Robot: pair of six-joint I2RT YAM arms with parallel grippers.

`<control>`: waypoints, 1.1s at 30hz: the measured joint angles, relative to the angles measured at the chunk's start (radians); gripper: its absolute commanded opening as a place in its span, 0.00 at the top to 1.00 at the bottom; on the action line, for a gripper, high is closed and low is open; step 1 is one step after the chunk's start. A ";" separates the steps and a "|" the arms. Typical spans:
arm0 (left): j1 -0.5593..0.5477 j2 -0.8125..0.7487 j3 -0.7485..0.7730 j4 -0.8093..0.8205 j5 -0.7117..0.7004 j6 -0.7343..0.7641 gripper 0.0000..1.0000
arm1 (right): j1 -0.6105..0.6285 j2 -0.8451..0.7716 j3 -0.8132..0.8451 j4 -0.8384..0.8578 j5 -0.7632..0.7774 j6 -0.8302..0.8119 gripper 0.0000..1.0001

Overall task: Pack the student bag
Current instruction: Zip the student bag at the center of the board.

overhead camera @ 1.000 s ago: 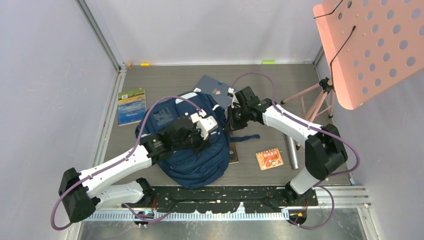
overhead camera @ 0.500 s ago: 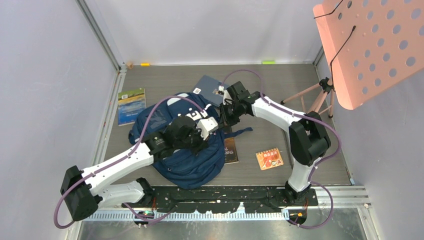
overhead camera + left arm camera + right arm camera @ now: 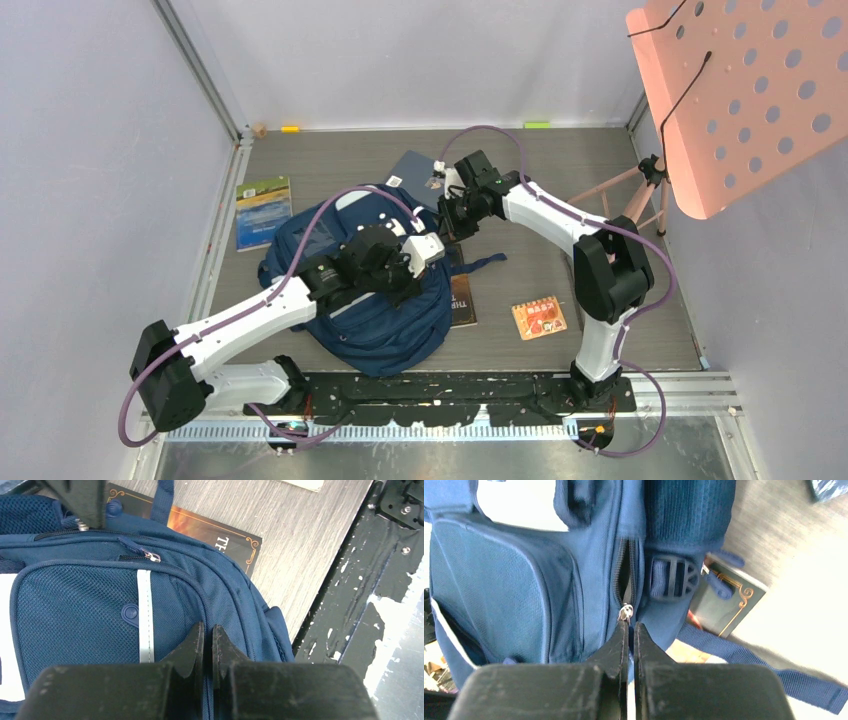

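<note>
The bag [image 3: 380, 325] is lying flat in the left half of the table [image 3: 330, 160], just ahead of the arm bases, its top end pointing toward 12 o'clock.

The left gripper [image 3: 207, 630] is hovering over the bag's 2 o'clock part with its jaws clenched. Its tips are pressing against the navy fabric beside a white stripe [image 3: 144, 615]. Whether any cloth is pinched between them cannot be told.

The right gripper [image 3: 627, 626] is reaching in at the bag's 1 o'clock edge. Its jaws are also clenched, grasping the metal zip pull [image 3: 625, 613] at their very tips. Above the pull the zip is standing partly open. A plastic buckle [image 3: 671, 577] is sitting just beside the zip, and a strap [image 3: 744, 655] is trailing off across the table.

A dark book [image 3: 463, 302] is lying at the bag's 3 o'clock, touching it and partly tucked under its edge. An orange card [image 3: 539, 318] is lying farther out the same way, apart from the bag. A green book [image 3: 263, 212] is lying at 10 o'clock, right beside the bag. A blue notebook [image 3: 418, 172] is lying at 12 o'clock, close to the bag's top.
</note>
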 measured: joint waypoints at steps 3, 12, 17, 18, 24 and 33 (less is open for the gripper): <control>0.001 0.016 0.025 -0.016 0.029 0.005 1.00 | -0.010 0.035 0.045 0.011 -0.001 -0.021 1.00; 0.001 0.135 0.137 -0.085 0.112 0.053 1.00 | -0.040 0.061 0.014 0.119 0.011 -0.063 1.00; 0.001 0.153 0.147 -0.095 0.122 0.073 1.00 | -0.040 0.076 0.029 0.111 0.010 -0.072 1.00; 0.001 0.153 0.148 -0.094 0.117 0.074 1.00 | -0.040 0.080 0.034 0.108 0.010 -0.073 1.00; -0.017 0.127 0.148 -0.080 0.016 0.030 1.00 | -0.040 0.074 0.031 0.127 0.014 -0.069 0.72; -0.080 0.023 0.119 -0.115 0.014 -0.149 0.17 | -0.151 -0.148 -0.087 0.294 0.279 -0.050 0.29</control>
